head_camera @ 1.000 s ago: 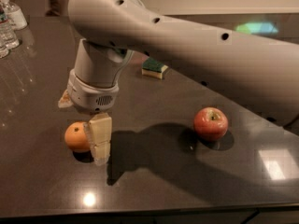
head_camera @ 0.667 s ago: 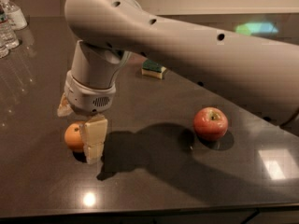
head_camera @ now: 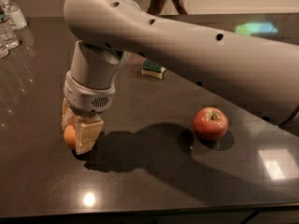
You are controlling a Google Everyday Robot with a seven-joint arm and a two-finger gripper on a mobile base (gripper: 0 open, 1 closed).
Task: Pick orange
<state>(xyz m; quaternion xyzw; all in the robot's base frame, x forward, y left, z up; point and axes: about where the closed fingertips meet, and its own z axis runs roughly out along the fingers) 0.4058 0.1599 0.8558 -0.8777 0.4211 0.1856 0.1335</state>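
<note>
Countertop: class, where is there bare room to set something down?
Bare: the front strip of the countertop, and the stretch between sponge and apple. Crowded: the left, where the hand is down at the orange, and the far-left corner with bottles.

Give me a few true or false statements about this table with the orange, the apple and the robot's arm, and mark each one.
1. The gripper is down at the orange, low over the table. True.
2. The apple touches the gripper. False: it sits well apart, to the picture's right.
3. A green and yellow sponge lies on the table beyond the arm. True.
4. The water bottles stand beside the apple. False: they stand at the far left corner.
</note>
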